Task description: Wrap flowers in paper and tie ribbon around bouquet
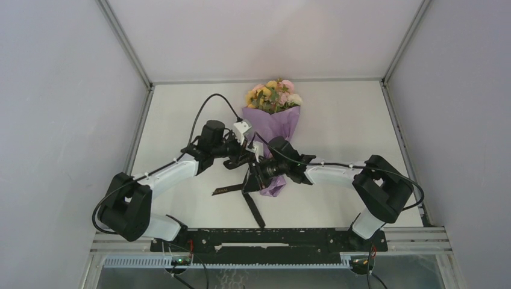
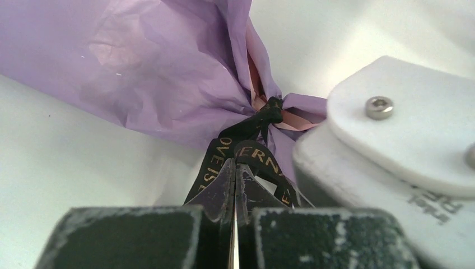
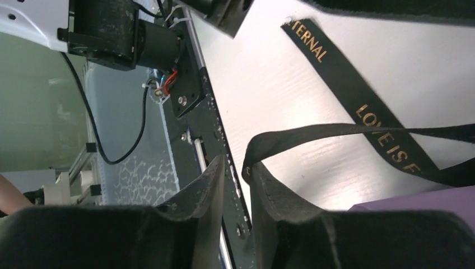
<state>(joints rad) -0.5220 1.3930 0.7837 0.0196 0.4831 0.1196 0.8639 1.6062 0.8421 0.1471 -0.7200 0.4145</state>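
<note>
Pressed together at the bottom of the left wrist view, the dark fingers of the left gripper (image 2: 235, 168) pinched the ribbon (image 2: 263, 159), whose gold lettering curled out to either side of their tips. That black band ran up to a knot cinching the narrow neck of the paper (image 2: 151, 67), which was lilac outside with pink showing in the folds. Seen from above, the bouquet (image 1: 274, 129) lay in the middle of the table (image 1: 361, 120), with the flowers (image 1: 273, 94) at the far end and the gathered stem end nearer the arms. Two ribbon tails lay out from the neck, one slanting left and one reaching toward the near edge. The right gripper (image 3: 238, 168) reached across the neck from the right, its fingers a narrow gap apart. A fold of ribbon lay at the mouth of that gap, and no firm pinch could be made out. A white screwed housing (image 2: 403, 129) stood close beside the knot on the right. Along the near edge ran the black mounting rail (image 1: 265, 239).
</note>
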